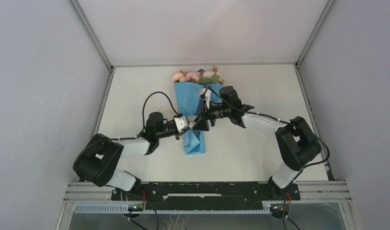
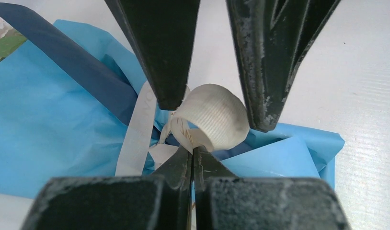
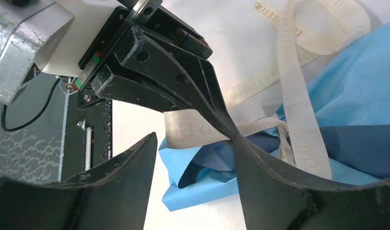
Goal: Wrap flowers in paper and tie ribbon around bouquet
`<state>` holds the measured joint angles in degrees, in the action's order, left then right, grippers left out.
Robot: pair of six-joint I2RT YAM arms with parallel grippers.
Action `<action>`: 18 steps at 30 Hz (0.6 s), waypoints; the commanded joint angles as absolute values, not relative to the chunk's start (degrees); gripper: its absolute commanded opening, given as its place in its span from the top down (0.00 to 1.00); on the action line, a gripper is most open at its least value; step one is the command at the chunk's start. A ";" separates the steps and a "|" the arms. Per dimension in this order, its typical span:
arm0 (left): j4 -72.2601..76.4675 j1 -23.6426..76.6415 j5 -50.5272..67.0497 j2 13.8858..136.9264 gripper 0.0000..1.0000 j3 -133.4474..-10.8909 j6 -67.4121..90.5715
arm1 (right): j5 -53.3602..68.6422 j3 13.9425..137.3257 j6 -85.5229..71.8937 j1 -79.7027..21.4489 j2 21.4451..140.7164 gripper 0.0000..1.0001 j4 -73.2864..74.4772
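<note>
Bouquet (image 1: 195, 103): lay flat on the table (image 1: 260, 148), approx. between my two arms, wide end to the far side, thin end toward my bases.
Flowers (image 1: 198, 75): pink heads and green leaves stuck out of the wide end; stems were hidden inside.
Paper (image 3: 356, 72): light blue w/ a dark navy strip, already rolled to a cone and crumpled at the thin end.
Ribbon (image 2: 217, 117): cream strip w/ faint tan letters. It went around the narrow part of the cone. One short loop stood up, and the rest lay loose over paper and table.
Left gripper (image 2: 193, 153): closed tight, pinching the ribbon at the foot of the loop.
Right gripper (image 3: 195, 143): jaws wide apart, one on each side of the loop, holding nothing. Whether a pad touched the loop I could not tell.
Step (my judgement): wrapping done, knot in work.
Handling, ribbon: very light, limp, twisted easily. The ribbed face should give some friction, but I expected it to slip if pulled along its length. Best hold was flat across the width, close to the crossing, not at a free end.
Handling, paper: thin, probably easy to tear, and it could spring open, so I thought to pull on the ribbon only.
Handling, flowers: delicate, so no grip on the heads.
</note>
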<state>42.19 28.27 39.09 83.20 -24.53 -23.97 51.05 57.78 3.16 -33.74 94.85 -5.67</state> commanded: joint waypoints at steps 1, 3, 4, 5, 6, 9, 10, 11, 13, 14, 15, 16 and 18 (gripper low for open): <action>42.85 28.65 39.15 81.88 1.00 -25.05 -24.19 | 53.57 60.54 3.10 -34.52 95.84 0.41 -7.36; 42.66 28.65 39.44 81.87 1.00 -25.11 -24.20 | 54.14 60.54 1.41 -34.54 96.60 0.58 -9.23; 42.44 28.67 39.46 81.81 1.00 -25.13 -24.25 | 54.40 60.53 0.73 -34.54 96.77 0.66 -9.84; 42.20 28.66 39.42 81.75 1.00 -25.21 -24.31 | 54.55 60.55 0.30 -34.54 96.72 0.79 -10.07; 41.93 28.65 39.45 81.60 1.00 -25.29 -24.33 | 54.16 60.51 0.27 -34.61 96.50 0.92 -9.92; 40.53 28.65 40.03 81.38 1.00 -25.97 -24.54 | 53.54 60.49 0.84 -34.63 95.40 1.00 -8.53; 39.93 28.65 40.26 81.23 1.00 -26.20 -24.73 | 53.33 60.54 1.02 -34.63 94.98 1.00 -8.03; 39.38 28.67 40.51 81.15 1.00 -26.46 -24.84 | 52.93 60.51 1.05 -34.64 94.67 1.00 -7.62; 37.63 28.63 41.49 80.78 0.94 -27.11 -25.46 | 51.58 60.54 0.46 -34.36 94.14 1.00 -6.95; 36.49 28.65 42.05 80.26 0.78 -27.46 -25.87 | 50.71 60.54 0.29 -33.97 94.10 1.00 -6.80; 34.67 28.61 42.50 79.39 0.58 -28.05 -26.62 | 49.81 60.53 -0.99 -33.56 94.12 1.00 -6.69; 31.20 28.48 42.78 77.90 0.42 -29.35 -27.70 | 49.14 60.49 -1.74 -32.99 94.28 1.00 -6.68; 18.69 27.40 42.11 75.32 0.28 -35.28 -26.11 | 47.94 60.48 -2.12 -32.34 94.25 1.00 -6.45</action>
